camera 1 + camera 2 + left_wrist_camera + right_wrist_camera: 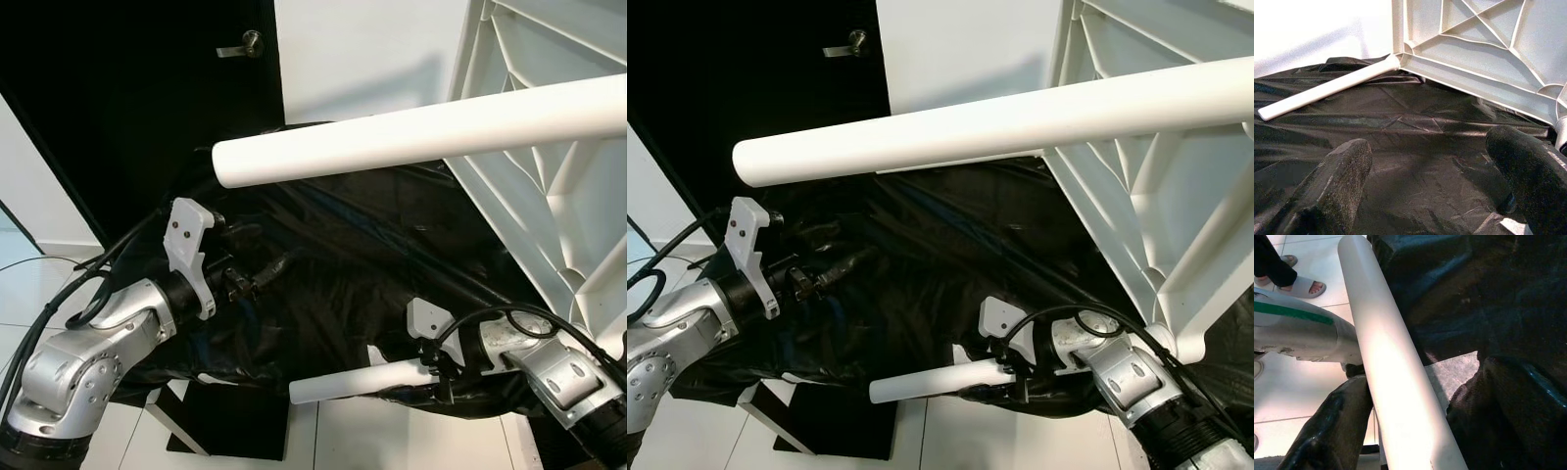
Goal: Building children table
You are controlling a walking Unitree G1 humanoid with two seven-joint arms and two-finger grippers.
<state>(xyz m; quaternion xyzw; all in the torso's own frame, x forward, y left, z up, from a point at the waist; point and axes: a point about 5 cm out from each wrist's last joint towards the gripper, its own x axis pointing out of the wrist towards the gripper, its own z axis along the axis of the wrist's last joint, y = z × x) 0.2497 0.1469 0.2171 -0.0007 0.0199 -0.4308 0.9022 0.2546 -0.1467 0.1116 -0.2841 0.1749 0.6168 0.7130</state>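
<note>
A white plastic table [549, 166] stands tilted on its side at the right, its ribbed underside facing me. One long white leg [421, 132] is fixed to it and reaches left across the view. My right gripper [436, 377] is open around a second, loose white leg [358, 382], lying level at the near edge of the black sheet; in the right wrist view this leg [1396, 372] runs between the two fingers [1332, 431]. My left gripper [260, 274] hovers open over the sheet at the left, its fingers [1337, 181] spread wide and pointing toward the table [1474, 49].
A crumpled black plastic sheet [372, 255] covers the surface under the table. Behind stand a black door with a handle [245, 44] and a white wall. White floor tiles lie below. A person's sandalled foot [1300, 284] stands on the floor nearby.
</note>
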